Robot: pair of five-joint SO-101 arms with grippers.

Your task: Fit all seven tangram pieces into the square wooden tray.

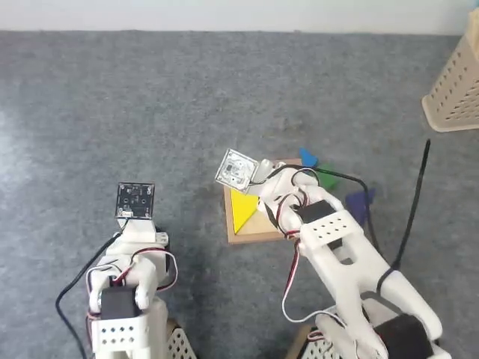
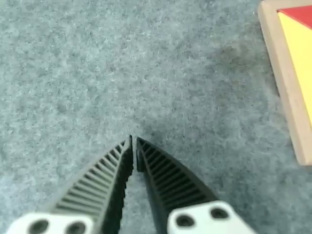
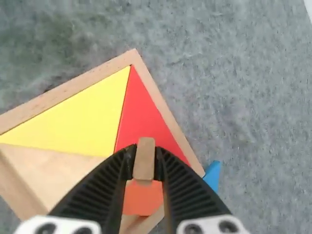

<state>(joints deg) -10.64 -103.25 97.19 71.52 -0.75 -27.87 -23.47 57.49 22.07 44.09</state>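
Observation:
The square wooden tray (image 3: 63, 92) holds a large yellow triangle (image 3: 78, 122) and a large red triangle (image 3: 144, 122) side by side. My right gripper (image 3: 145, 148) hangs over the tray, shut on a small piece showing its bare wood side; an orange piece (image 3: 142, 195) lies in the tray below it, beside the red triangle. A blue piece (image 3: 212, 175) lies on the carpet just outside the tray rim. In the high view the tray (image 1: 239, 233) lies under the right arm, with blue (image 1: 308, 157), green (image 1: 327, 178) and purple (image 1: 361, 203) pieces beyond it. My left gripper (image 2: 133, 141) is shut on nothing above bare carpet, left of the tray corner (image 2: 282, 73).
Grey carpet covers the table. A pale slotted basket (image 1: 456, 82) stands at the far right. A black cable (image 1: 413, 202) runs along the right side past the purple piece. The left arm (image 1: 127, 254) stands well left of the tray.

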